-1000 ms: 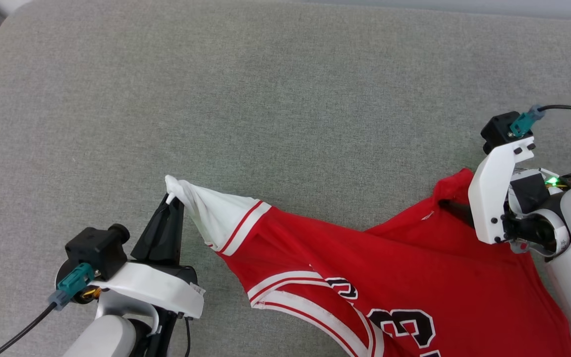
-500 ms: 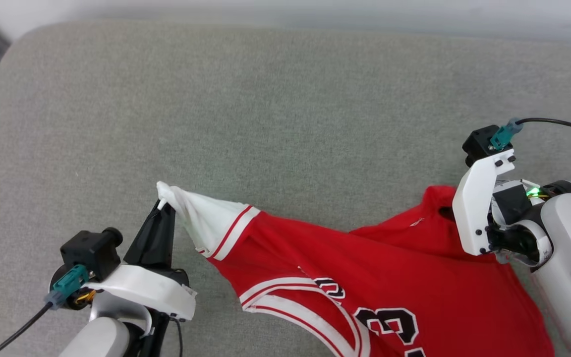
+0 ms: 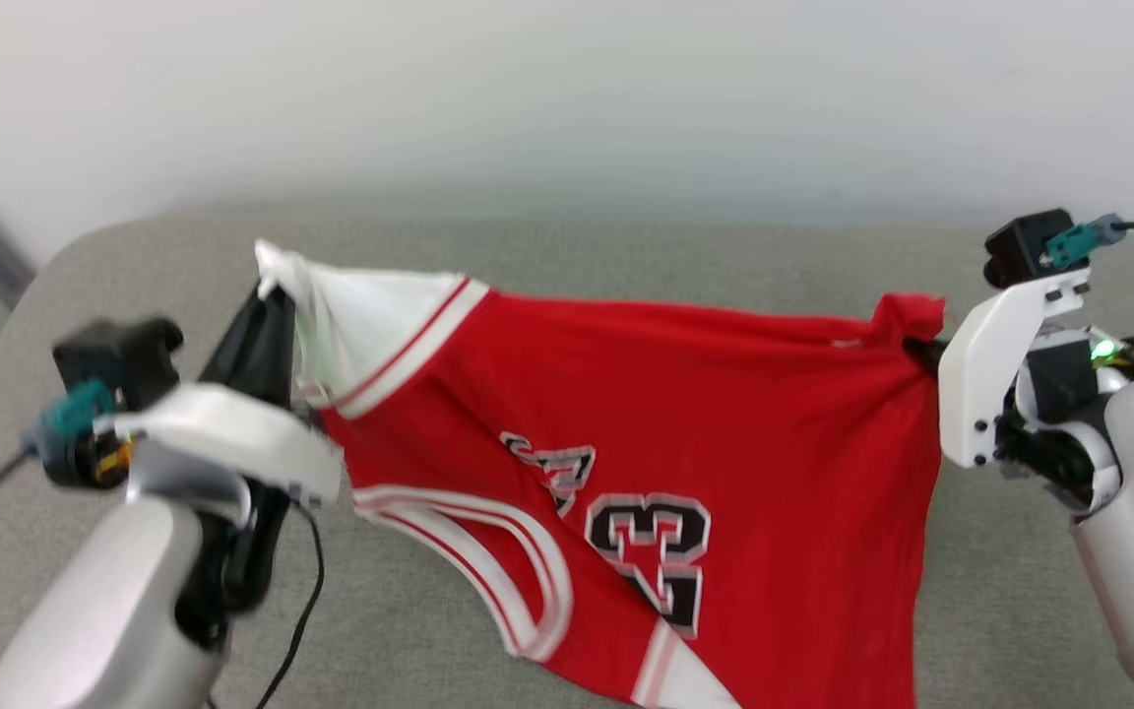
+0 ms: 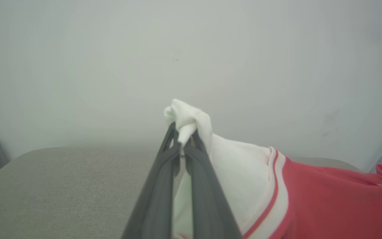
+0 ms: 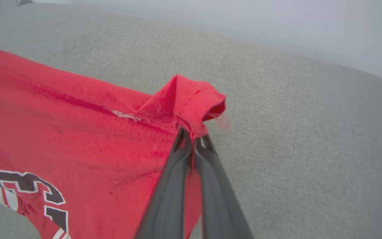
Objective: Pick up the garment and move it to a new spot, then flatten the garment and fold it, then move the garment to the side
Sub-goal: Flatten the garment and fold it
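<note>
**Head view.** The shirt [image 3: 724, 414] hangs spread between my two grippers, raised over the grey cushion [image 3: 626, 246]. Its top edge is stretched taut from 9 to 3 o'clock. The "23" shows at centre. The lower part droops toward 6 o'clock and runs out of frame, so I cannot tell whether it touches the cushion. My left gripper [image 3: 270, 295], at 9 o'clock, is pressed together on the white sleeve tip. My right gripper [image 3: 916, 345], at 3 o'clock, pinches a red corner. A pale wall [image 3: 567, 98] stands at 12 o'clock.

**Left wrist view.** My fingers [image 4: 159, 186] are closed on a bunched white sleeve end at centre. The sleeve and its red-white trim run toward 4 o'clock.

**Right wrist view.** My fingers [image 5: 211, 186] are clamped on a folded red corner at centre. Red cloth spreads toward 9 o'clock, with numerals at 7 o'clock.
</note>
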Controlling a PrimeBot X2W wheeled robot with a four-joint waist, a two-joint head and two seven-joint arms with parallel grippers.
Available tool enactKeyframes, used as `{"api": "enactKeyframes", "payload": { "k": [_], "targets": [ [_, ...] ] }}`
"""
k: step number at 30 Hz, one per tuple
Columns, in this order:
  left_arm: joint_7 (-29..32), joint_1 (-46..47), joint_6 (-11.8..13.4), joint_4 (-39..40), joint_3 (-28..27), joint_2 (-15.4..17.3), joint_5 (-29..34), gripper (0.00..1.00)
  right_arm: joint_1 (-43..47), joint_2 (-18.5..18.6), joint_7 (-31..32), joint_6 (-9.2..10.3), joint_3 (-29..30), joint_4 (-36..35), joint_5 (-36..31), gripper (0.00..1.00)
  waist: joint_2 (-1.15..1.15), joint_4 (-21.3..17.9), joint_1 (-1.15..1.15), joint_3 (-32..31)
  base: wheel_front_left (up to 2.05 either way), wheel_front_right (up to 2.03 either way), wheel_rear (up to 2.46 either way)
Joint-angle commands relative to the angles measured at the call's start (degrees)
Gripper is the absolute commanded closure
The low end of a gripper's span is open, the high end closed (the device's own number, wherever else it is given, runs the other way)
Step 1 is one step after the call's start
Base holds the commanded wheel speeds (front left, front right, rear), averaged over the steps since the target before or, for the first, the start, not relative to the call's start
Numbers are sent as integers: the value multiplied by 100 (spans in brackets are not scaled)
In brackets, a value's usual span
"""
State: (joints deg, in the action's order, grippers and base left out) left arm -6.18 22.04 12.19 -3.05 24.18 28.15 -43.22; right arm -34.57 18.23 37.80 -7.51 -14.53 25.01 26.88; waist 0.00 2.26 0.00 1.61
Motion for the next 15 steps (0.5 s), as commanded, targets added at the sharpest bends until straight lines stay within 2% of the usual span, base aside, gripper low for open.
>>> {"api": "enactKeyframes", "payload": {
  "k": [1,7,15],
  "targets": [
    [56,387,-88,-211,-31,-70,-60,100,-145,-29,-104,4,107,58,-93,100,0,-115,0,-152,0,0,0],
    [238,1425,-335,-986,14,-258,-75,100,-578,-179,-476,4,403,222,-386,100,0,-192,0,-25,0,0,0],
    [334,3312,-647,-2011,-12,-331,147,100,-1717,-512,-1099,4,1101,360,-837,100,0,-324,0,774,0,0,0]
  ]
}}
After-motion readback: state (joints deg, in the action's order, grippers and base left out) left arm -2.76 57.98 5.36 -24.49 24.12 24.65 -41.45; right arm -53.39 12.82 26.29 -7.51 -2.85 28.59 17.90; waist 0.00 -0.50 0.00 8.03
